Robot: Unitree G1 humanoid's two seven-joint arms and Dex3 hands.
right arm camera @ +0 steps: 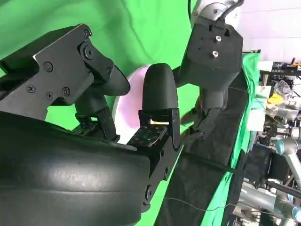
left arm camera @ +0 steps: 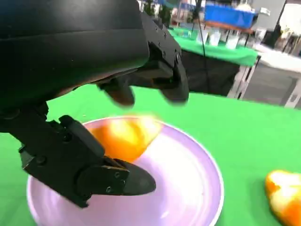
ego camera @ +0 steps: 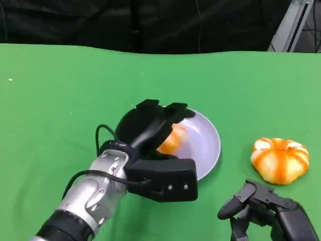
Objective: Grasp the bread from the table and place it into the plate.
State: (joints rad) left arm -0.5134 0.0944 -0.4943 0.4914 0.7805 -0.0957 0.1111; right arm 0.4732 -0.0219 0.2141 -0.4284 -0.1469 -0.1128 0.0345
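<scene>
Left hand (ego camera: 150, 131), fingers apart, above bread (left arm camera: 123, 136) in plate (left arm camera: 197, 188); seemingly light, soft, best cupped at sides; right hand (ego camera: 266, 208) empty, apart.

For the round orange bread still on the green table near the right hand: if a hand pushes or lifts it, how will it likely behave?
The bread on the table sits on a broad flat underside, so a push would probably slide it on the green cloth rather than roll it. Its glazed, ridged dome looks smooth; fingers may slip unless they wrap around it. It looks like a light thing for its size, though the pictures cannot show whether it squashes.
</scene>
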